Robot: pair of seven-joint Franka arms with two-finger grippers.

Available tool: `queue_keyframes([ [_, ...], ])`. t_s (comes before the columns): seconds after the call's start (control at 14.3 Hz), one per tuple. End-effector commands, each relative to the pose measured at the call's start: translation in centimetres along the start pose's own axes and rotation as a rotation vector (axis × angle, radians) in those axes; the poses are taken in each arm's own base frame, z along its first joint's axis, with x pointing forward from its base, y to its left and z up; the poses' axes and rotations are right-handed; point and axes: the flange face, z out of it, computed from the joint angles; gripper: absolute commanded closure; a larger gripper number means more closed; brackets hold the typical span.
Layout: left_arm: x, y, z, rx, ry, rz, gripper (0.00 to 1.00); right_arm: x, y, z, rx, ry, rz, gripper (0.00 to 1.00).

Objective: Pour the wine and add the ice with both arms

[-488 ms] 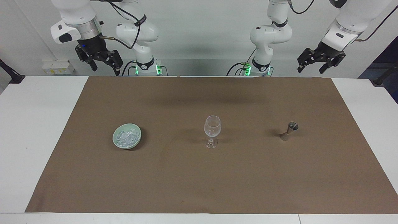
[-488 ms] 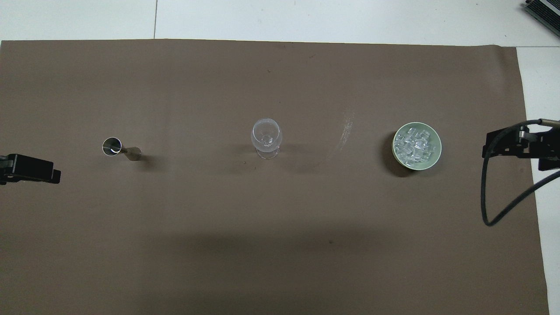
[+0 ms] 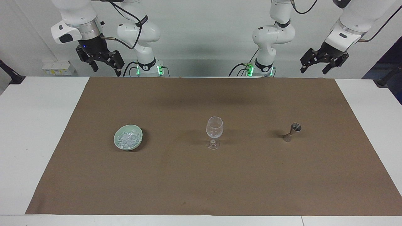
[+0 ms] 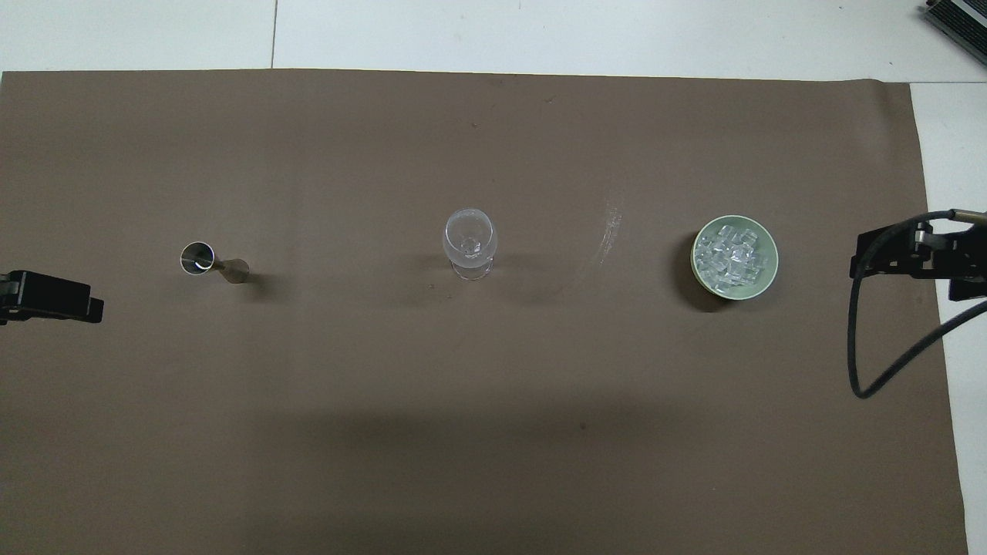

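Brown mat [image 3: 201,175] under ice [image 3: 127,138], wine glass [image 3: 214,128], apparently a jigger [image 3: 292,131]

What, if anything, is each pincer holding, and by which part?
Nothing is held. The left pincer and right pincer both hang open and empty above the robots' edge of the table.

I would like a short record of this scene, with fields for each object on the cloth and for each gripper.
cloth: brown cloth covering most of the table
wine glass: wine glass upright, mid-cloth, looks empty
ice: ice heaped in the green bowl, toward the right arm's end
jigger: metal jigger upright, toward the left arm's end
left gripper: left gripper raised, open, holding nothing
right gripper: right gripper raised, open, holding nothing
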Motion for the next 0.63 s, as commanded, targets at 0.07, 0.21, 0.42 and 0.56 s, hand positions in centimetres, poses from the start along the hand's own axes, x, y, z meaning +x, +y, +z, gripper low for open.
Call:
queue_keyframes([
  [0.07,-0.52,0.11,-0.77,0.007,0.006,-0.015,0.00,-0.04,0.38,-0.26,0.020,-0.013,-0.012,0.00],
  [0.21,-0.94,0.15,-0.81,0.007,-0.010,-0.017,0.00,-0.04,0.38,-0.26,0.020,-0.013,-0.012,0.00],
  [0.42,-1.12,0.20,-0.90,0.004,-0.013,-0.016,0.00,-0.04,0.38,-0.26,0.020,-0.013,-0.012,0.00],
  [0.56,-1.44,0.12,-1.19,0.003,-0.007,-0.044,0.00,-0.04,0.38,-0.26,0.020,-0.013,-0.012,0.00],
])
